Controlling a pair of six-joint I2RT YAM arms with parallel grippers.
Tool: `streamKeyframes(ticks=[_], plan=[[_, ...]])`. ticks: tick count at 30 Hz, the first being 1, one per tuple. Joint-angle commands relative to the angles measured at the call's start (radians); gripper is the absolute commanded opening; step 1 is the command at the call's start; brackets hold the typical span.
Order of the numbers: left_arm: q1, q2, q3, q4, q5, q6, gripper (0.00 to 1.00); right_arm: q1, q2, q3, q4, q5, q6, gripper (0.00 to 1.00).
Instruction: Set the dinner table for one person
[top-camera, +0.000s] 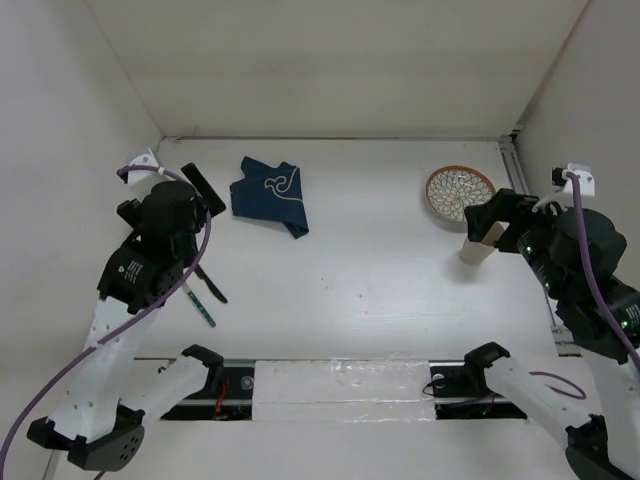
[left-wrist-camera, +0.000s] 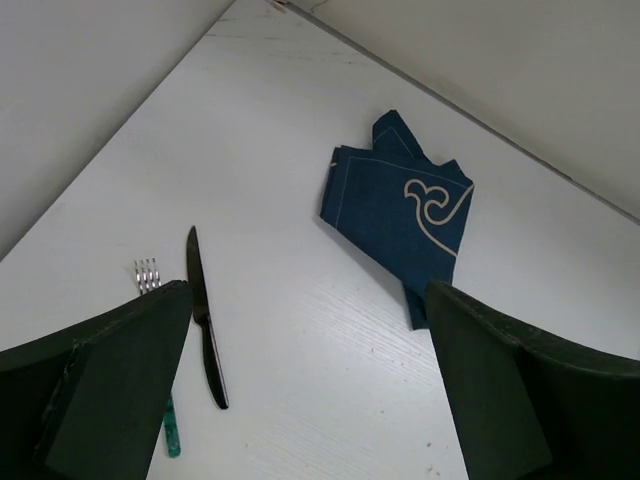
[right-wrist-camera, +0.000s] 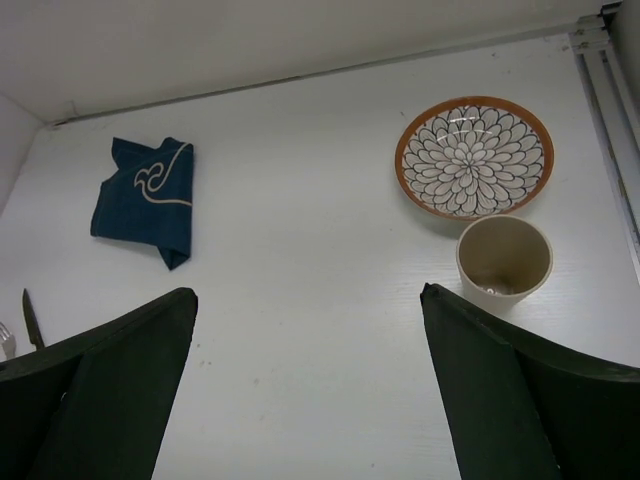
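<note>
2 raised, splayed, left hand (left-wrist-camera: 305, 300), right hand (right-wrist-camera: 307, 295)

Worktop (top-camera: 380, 290): one is carrying everything.
Cloth (top-camera: 268, 193): one is lying there, dark blue with a white line drawing.
Bowl (right-wrist-camera: 472, 156): one is sitting there, patterned and orange-rimmed.
Cup (right-wrist-camera: 503, 260): one is standing there, cream.
Knife (left-wrist-camera: 205, 320): one is lying there, dark.
Fork (left-wrist-camera: 148, 274): one is lying there, teal-handled.
Arms: two are showing, the left arm (top-camera: 130, 275) and the right arm (top-camera: 585, 260).
Grippers: two are showing, the left gripper (left-wrist-camera: 305, 300) and the right gripper (right-wrist-camera: 307, 295).
</note>
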Motion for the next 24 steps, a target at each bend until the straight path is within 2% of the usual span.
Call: streamKeyframes(ticks=[1,6,11,12,13,14,17,21,24], plan=[[0.001,0.005,-0.019,0.037,0.057,-0.014,1.0,-0.004,-0.03,0.006,0.048,0.018,-0.011,1.0],[0.001,0.031,-0.073,0.12,0.186,-0.07,1.0,-0.004,-0.052,-0.033,0.083,-0.032,-0.011,1.0],[0.014,0.204,-0.107,0.22,0.28,-0.18,1.0,-0.004,-0.021,-0.074,0.145,-0.151,-0.011,1.0],[0.043,0.234,-0.118,0.268,0.327,-0.191,1.0,-0.004,-0.006,-0.074,0.154,-0.176,-0.002,1.0],[0.085,0.261,-0.13,0.299,0.473,-0.191,1.0,-0.004,0.006,-0.085,0.163,-0.203,-0.002,1.0],[0.184,0.306,-0.15,0.339,0.545,-0.203,1.0,-0.004,0.006,-0.1,0.186,-0.261,-0.002,1.0],[0.327,0.382,-0.237,0.5,0.741,-0.241,1.0,-0.004,0.006,-0.152,0.243,-0.337,0.02,1.0],[0.421,0.494,-0.297,0.588,0.831,-0.336,1.0,0.007,0.006,-0.206,0.299,-0.415,0.041,1.0],[0.444,0.554,-0.354,0.683,0.849,-0.398,1.0,0.016,0.006,-0.232,0.338,-0.475,0.041,1.0]])
